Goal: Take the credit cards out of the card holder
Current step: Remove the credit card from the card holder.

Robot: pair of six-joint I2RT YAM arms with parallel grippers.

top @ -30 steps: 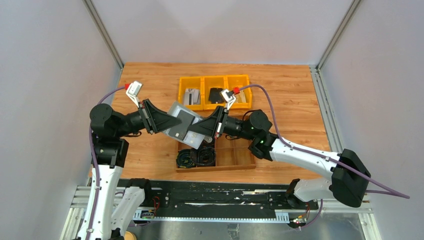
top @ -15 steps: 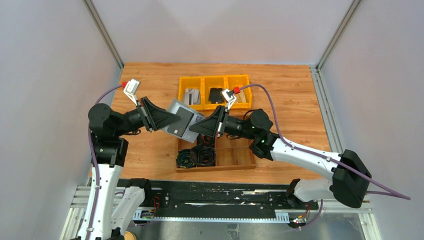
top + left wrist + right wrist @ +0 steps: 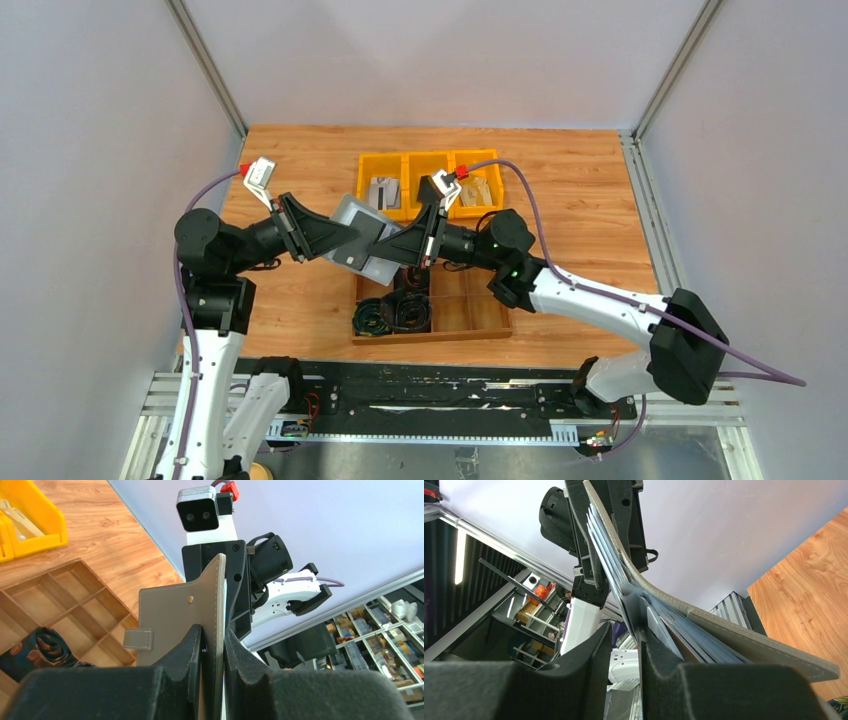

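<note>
The flat grey, soft folding card holder (image 3: 362, 240) hangs in the air between the two arms, above the far left corner of a shallow wooden divided tray (image 3: 470, 312) and touching nothing but the tools. It stands tilted, one long edge towards each arm. In the left wrist view its outer face shows stitched edges, a small round stud (image 3: 190, 599) and a short strap tab (image 3: 137, 638).

From the open side a fan of thin, clear bluish plastic card sleeves sticks out, part of the holder and lying along its inner face.

The left gripper (image 3: 212, 630) is clenched on one edge of the holder, both black fingers pressed flat against the flap. The right gripper (image 3: 624, 630) sits astride the free edge of the sleeves with its jaws parted: the sleeves lie against one finger, and a clear gap shows between them and the other finger, so nothing is squeezed there.

Below, the tray's near left compartments hold rolled-up dark patterned fabric strips; its right compartments show bare wood. Beyond the tray, a row of three yellow plastic bins (image 3: 430, 158) stands on the wood-grain table (image 3: 600, 220). The left bin holds silvery flat pieces (image 3: 381, 192) and the right one a pale item (image 3: 478, 188); the middle bin is partly hidden by the right wrist's camera.
</note>
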